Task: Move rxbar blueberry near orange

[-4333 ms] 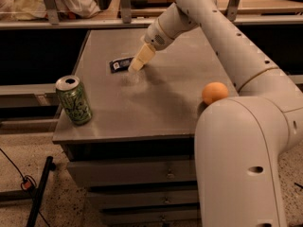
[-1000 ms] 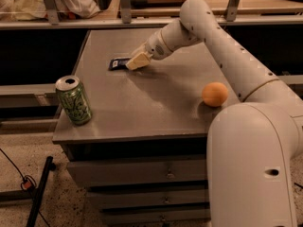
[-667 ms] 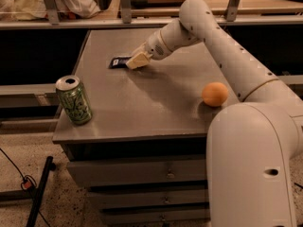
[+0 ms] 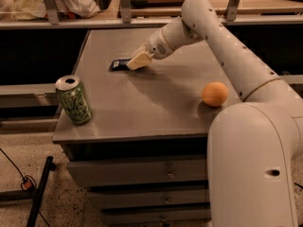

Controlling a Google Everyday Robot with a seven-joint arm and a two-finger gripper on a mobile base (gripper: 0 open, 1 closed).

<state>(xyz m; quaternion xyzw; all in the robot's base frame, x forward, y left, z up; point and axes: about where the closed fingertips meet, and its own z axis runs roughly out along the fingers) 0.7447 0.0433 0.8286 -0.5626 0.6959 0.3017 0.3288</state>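
The hand at the rxbar blueberry
It covers the bar's right end; whether it grips cannot be told. The orange sits well apart, right.

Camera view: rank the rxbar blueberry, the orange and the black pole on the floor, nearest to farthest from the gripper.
1. rxbar blueberry, right by the gripper, back left of the table.
2. orange, on the table's right side.
3. black pole, on the floor, lower left.

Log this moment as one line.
end effector at right end of rxbar blueberry | orange front right, apart from bar | green can front left
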